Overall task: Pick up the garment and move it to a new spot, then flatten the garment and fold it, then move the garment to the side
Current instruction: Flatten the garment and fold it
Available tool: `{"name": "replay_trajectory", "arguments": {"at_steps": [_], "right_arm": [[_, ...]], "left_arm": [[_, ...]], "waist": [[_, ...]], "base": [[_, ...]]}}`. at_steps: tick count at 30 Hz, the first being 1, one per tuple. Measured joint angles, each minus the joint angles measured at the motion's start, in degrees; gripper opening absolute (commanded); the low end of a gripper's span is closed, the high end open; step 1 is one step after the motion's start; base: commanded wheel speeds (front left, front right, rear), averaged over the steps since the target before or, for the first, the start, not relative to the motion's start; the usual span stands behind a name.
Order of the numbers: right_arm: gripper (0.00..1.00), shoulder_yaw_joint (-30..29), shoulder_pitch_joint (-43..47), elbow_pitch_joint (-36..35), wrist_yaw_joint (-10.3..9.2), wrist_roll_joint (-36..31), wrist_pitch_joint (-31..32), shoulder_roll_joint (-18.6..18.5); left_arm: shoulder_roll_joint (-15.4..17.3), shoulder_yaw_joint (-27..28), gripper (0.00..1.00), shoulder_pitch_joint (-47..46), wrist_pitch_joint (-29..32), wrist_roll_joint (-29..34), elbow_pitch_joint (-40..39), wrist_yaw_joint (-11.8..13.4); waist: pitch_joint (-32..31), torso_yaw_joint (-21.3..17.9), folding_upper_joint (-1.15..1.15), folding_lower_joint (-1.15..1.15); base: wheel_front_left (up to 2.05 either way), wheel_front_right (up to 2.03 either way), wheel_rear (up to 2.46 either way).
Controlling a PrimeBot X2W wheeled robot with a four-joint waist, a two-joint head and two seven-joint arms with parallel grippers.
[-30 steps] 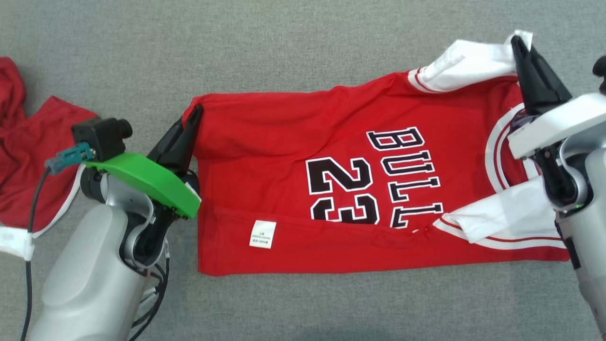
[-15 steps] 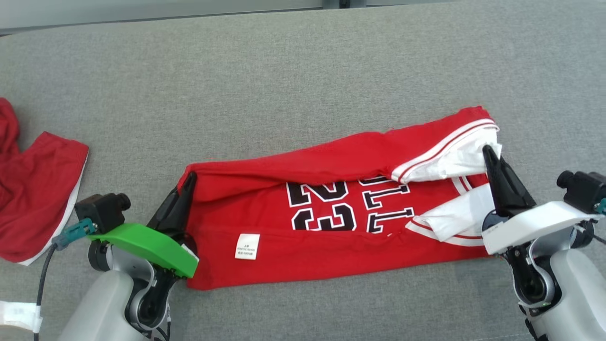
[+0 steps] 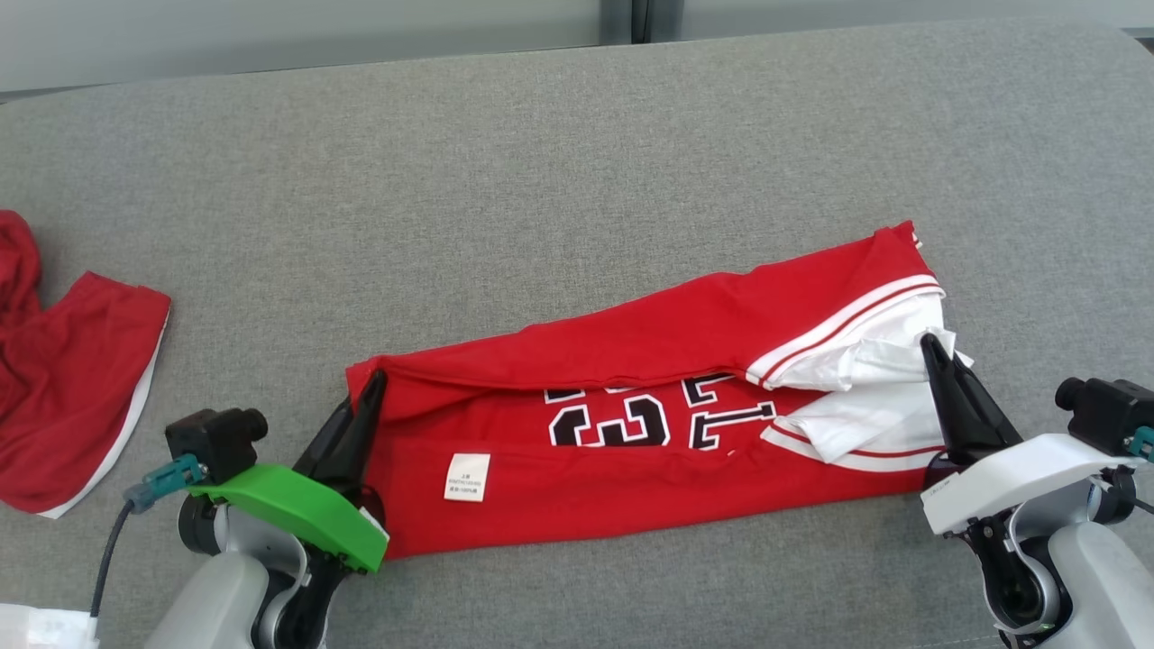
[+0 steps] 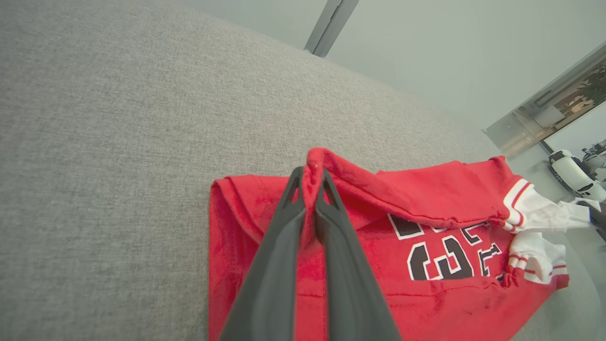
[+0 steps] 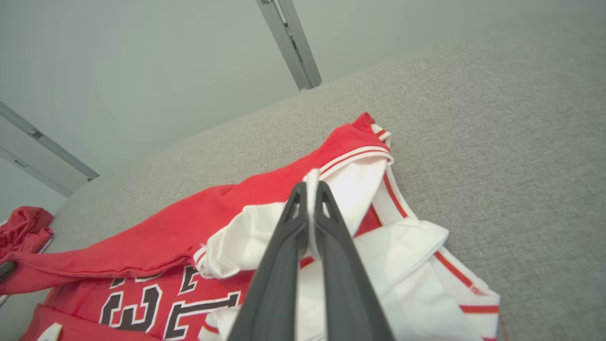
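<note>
The garment (image 3: 631, 433) is a red jersey with white sleeves and black lettering, lying across the grey surface with its far edge drawn over toward me. My left gripper (image 3: 374, 379) is shut on the jersey's red hem corner (image 4: 312, 175) at the left end. At the right end my right gripper (image 3: 929, 344) is shut on a white sleeve edge (image 5: 311, 182). Both pinched edges are lifted a little above the layer below, which bears a white label (image 3: 468, 476).
Another red garment (image 3: 63, 397) with white trim lies crumpled at the far left. The grey padded surface (image 3: 541, 180) stretches wide beyond the jersey, ending at a pale wall with a metal post (image 3: 631, 18). White paper (image 3: 36, 626) sits at the bottom left corner.
Both grippers have pulled the jersey's far edge toward me over the lower part, covering the top of the lettering. The camera has tilted, showing more of the surface's far side.
</note>
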Motion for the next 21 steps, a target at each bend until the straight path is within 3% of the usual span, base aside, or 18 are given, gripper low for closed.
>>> {"name": "replay_trajectory", "arguments": {"at_steps": [1,4,5,7,9,16,21], "right_arm": [[0.09,0.0,0.3,0.1,0.0,0.0,0.0,-0.1],[0.95,0.3,1.0,0.6,-0.04,-0.6,0.1,-0.6],[1.0,0.4,1.1,0.6,-0.18,-0.9,0.1,-0.8],[1.0,0.6,1.3,0.6,-0.52,-1.2,0.1,-1.0],[1.0,0.8,1.5,0.5,-0.52,-1.2,0.1,-1.1],[1.0,-0.7,1.5,-1.7,-1.33,-1.3,1.4,-3.2],[1.0,-2.5,0.8,0.1,-3.11,-2.5,3.8,-6.4]], "left_arm": [[0.0,-0.3,0.0,0.4,0.0,0.2,0.1,0.0],[0.5,-1.1,0.01,1.2,-0.3,1.7,0.8,0.0],[0.9,-1.1,0.19,1.5,-0.5,2.0,0.8,0.0],[1.4,-1.1,0.49,2.1,-0.9,2.6,0.8,0.0],[1.5,-1.5,1.0,2.4,-1.0,3.7,0.9,0.1],[3.6,-2.8,1.0,3.4,-2.4,8.4,0.1,0.9],[6.6,-2.8,1.0,5.2,-3.0,14.3,-0.2,6.2]], "waist": [[-0.1,0.1,0.0,0.0],[-0.5,0.4,0.0,0.0],[-0.6,0.5,0.0,0.0],[-0.6,0.6,0.0,0.0],[-0.6,0.7,0.0,0.0],[-0.6,0.8,0.0,0.0],[-0.1,0.6,0.0,0.0]], "base": [[0.0,0.0,0.0],[0.0,0.0,0.0],[0.0,0.0,0.0],[0.0,0.0,0.0],[0.0,0.0,0.0],[0.0,0.0,0.0],[0.0,0.0,0.0]]}}
